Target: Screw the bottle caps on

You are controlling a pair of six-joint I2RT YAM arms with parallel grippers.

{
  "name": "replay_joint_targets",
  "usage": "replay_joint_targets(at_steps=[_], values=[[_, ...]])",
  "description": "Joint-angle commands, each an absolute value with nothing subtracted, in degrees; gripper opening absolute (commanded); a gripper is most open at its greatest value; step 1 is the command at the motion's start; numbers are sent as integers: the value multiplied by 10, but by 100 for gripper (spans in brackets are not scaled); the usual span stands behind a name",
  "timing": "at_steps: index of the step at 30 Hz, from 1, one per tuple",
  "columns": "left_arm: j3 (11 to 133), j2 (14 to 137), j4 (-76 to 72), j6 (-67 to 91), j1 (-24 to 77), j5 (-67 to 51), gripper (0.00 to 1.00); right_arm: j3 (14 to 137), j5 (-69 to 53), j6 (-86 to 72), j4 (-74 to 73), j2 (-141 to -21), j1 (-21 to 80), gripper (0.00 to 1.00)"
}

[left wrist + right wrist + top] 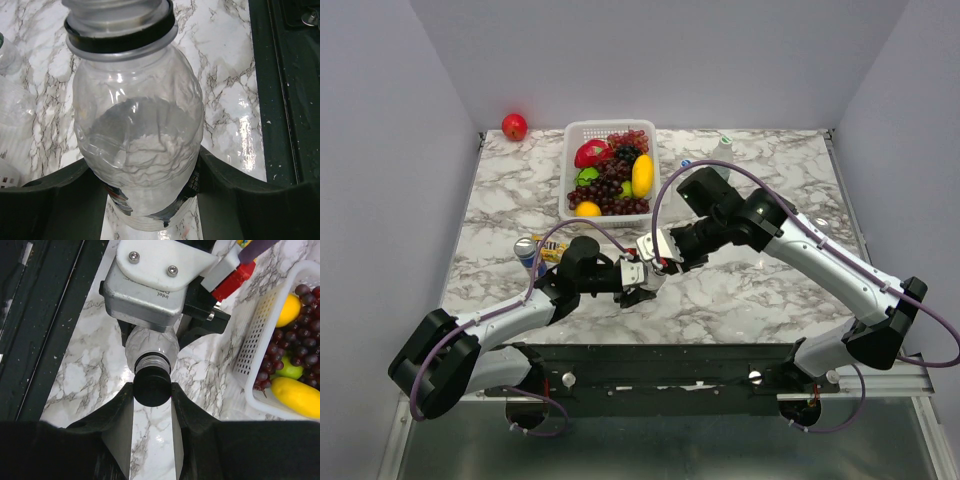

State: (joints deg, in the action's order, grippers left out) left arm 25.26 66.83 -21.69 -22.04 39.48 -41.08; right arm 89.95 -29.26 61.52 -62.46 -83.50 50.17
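A clear plastic bottle (137, 135) is held neck up at a tilt above the table, and my left gripper (145, 167) is shut round its lower body. The neck points at my right gripper (152, 388), which is shut on the black cap (152, 384). That cap sits on the tip of the neck, with the threads (152, 362) showing behind it. In the top view both grippers meet near the table's front middle, left gripper (632, 275) and right gripper (656, 256). At the back right, a blue cap (686, 163) and a white-green cap (725, 141) top two faint clear bottles.
A white basket (610, 124) of fruit stands at the back middle; its mesh wall (255, 335) is close on the right in the right wrist view. A red apple (514, 126) lies at the back left. A drink can (526, 250) stands behind my left arm.
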Motion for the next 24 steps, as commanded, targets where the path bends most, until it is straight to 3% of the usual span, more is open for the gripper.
replay_joint_targets(at_steps=[1, 24], values=[[259, 654, -218, -206, 396, -434, 0, 909, -266, 611, -621, -845, 520, 29], [252, 644, -247, -200, 396, -404, 0, 937, -217, 515, -658, -908, 533, 29]])
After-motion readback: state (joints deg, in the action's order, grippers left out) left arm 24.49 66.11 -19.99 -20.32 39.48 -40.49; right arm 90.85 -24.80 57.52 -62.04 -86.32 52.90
